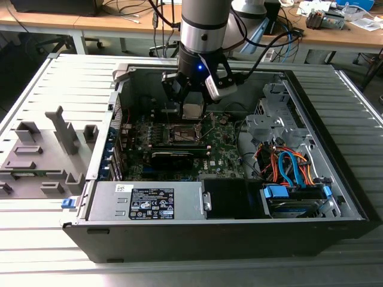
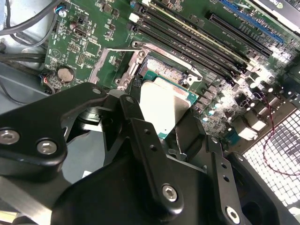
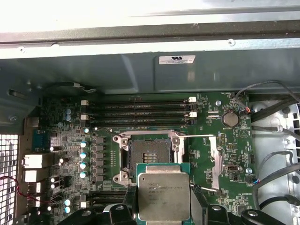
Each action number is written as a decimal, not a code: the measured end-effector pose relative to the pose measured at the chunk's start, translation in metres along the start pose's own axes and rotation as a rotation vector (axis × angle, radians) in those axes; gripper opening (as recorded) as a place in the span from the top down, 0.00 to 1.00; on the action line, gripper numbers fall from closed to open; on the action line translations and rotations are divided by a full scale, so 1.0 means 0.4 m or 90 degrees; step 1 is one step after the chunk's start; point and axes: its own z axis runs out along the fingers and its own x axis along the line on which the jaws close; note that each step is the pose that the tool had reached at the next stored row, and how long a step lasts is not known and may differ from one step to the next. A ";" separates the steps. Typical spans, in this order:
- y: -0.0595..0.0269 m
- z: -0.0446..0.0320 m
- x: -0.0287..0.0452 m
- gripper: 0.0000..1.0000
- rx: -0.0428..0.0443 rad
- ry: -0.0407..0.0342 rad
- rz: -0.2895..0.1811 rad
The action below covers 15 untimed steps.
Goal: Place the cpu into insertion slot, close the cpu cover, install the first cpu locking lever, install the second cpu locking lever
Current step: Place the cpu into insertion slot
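1. Table (image 1: 54, 239): slatted metal. It carries the open computer case (image 1: 239, 236) mid-scene in the exterior view, with grey fixture blocks (image 1: 42, 155) at the case's 9 o'clock.
2. The case lies on its side with the panel off, so the motherboard (image 1: 221, 149) faces up, likely for reach from above. Power supply (image 1: 149, 200) at 6 o'clock, cabled drive bay (image 1: 287, 170) at 4 o'clock.
3. Arm (image 1: 203, 27) drops in from 12 o'clock and hides the board's far strip behind it.
4. Gripper (image 2: 159, 117): closed to chip width, pinching the cpu (image 3: 163, 192) by two opposite edges, metal face up. My read is that this hold keeps the underside free. The fingertips are pressed against the chip's sides and visible in the wrist views.
5. The cpu hangs just at 12 o'clock of the insertion slot (image 3: 149, 151) in the exterior view and is not seated. Its height above the slot can't be judged. One chip edge runs off the first wrist view.
6. The slot is bare, with its contact field exposed.
7. The cpu cover (image 3: 216, 161) is probably the silvery strip beside the slot, swung back and seen edge-on, but I'm not certain. A thin locking lever (image 3: 199, 136) lies unlatched alongside.
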 end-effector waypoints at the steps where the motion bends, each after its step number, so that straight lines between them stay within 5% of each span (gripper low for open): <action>1: 0.000 0.000 0.000 0.46 0.0000 0.0000 0.000; 15: -0.001 0.007 0.000 0.46 0.0000 0.0000 0.000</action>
